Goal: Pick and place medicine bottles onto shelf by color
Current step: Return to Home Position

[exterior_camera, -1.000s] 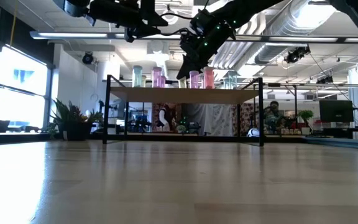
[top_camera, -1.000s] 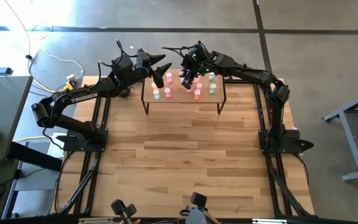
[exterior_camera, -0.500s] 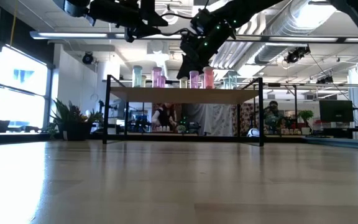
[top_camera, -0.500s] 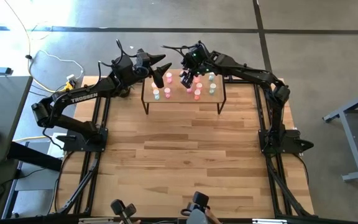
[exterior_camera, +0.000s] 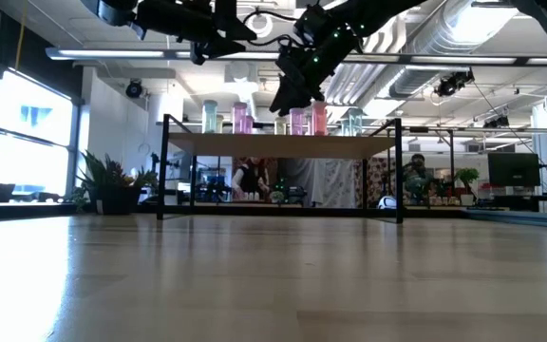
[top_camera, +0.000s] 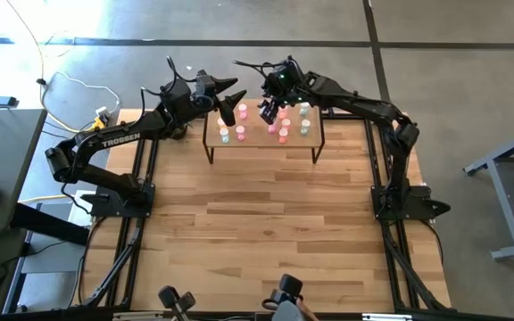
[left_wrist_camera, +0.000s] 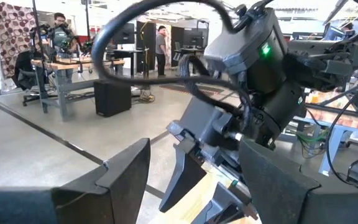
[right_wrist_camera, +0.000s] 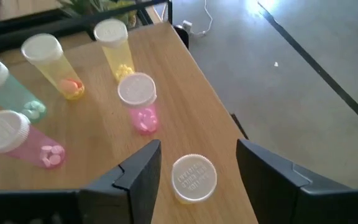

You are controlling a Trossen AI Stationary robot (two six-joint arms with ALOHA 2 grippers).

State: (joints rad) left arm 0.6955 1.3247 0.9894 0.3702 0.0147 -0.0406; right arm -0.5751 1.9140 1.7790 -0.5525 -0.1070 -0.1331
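Observation:
The shelf (top_camera: 259,144) stands at the table's far edge, its light wood top on thin black legs. Several medicine bottles (top_camera: 285,134) stand upright on it, pink, green and yellow-orange, all with pale caps. My right gripper (top_camera: 269,111) hangs open just above the shelf's middle. In the right wrist view its fingers (right_wrist_camera: 143,163) stand on either side of one upright bottle's white cap (right_wrist_camera: 193,178), with a gap at each side. A pink bottle (right_wrist_camera: 140,104) and a yellow one (right_wrist_camera: 118,50) stand beyond it. My left gripper (top_camera: 234,103) hovers open over the shelf's left end, holding nothing.
The two grippers are close together above the shelf, and the left wrist view is filled by the right arm's wrist (left_wrist_camera: 253,81). The slatted tabletop (top_camera: 266,232) stretches toward the near edge. People (exterior_camera: 254,179) and desks show in the room beyond the table.
My right gripper has risen a little, straight up from the bottles on the shelf and slightly toward the far edge. The bottles stand as before. My left arm has kept still.

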